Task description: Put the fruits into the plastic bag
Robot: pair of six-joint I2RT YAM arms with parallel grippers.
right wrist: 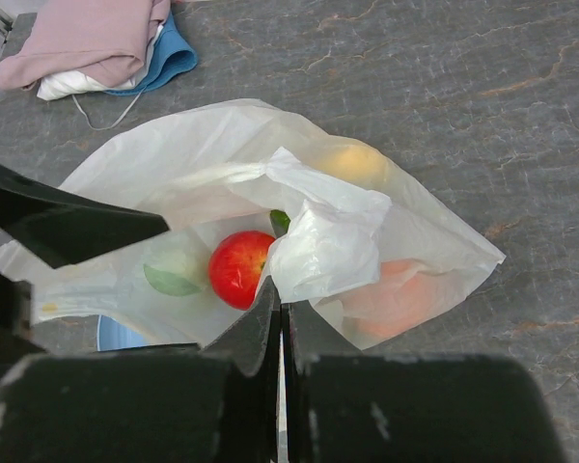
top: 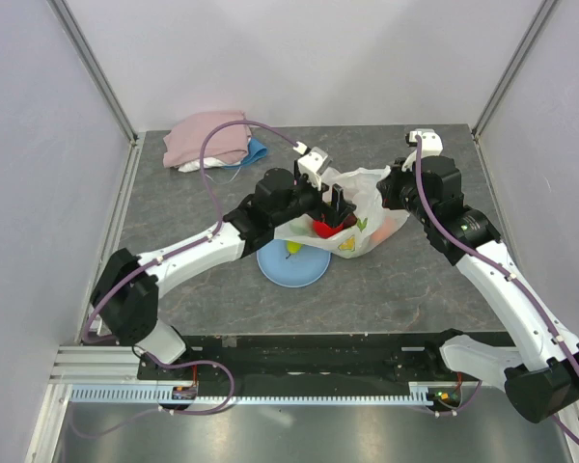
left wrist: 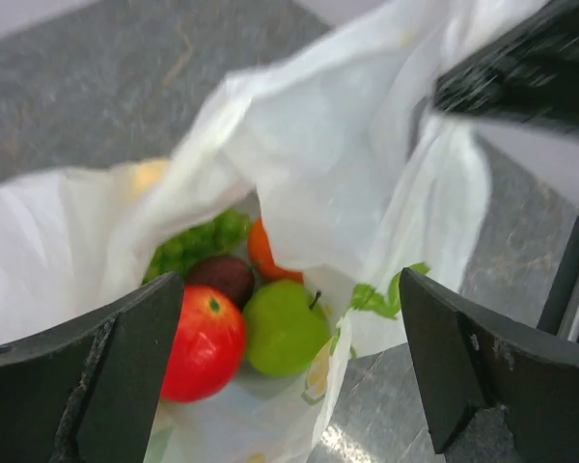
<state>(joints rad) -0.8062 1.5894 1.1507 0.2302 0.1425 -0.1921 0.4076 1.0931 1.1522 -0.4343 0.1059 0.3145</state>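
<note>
Between the left fingers (left wrist: 116,386), spread wide and holding nothing, the bag (left wrist: 309,174) gapes. Inside lie a red apple (left wrist: 205,342), green apple (left wrist: 285,328), dark fruit (left wrist: 222,278), grapes (left wrist: 198,241) and orange (left wrist: 262,253). The right fingers (right wrist: 241,386) are pressed shut, the bag's rim bunched at their tips, apparently pinched to hold the mouth up. Just beside the bag, a pear (top: 290,250) lies on the plate (top: 275,270). The left arm seems between drops. Next it must swing to the plate and close on the pear, the right holding the mouth open.
</note>
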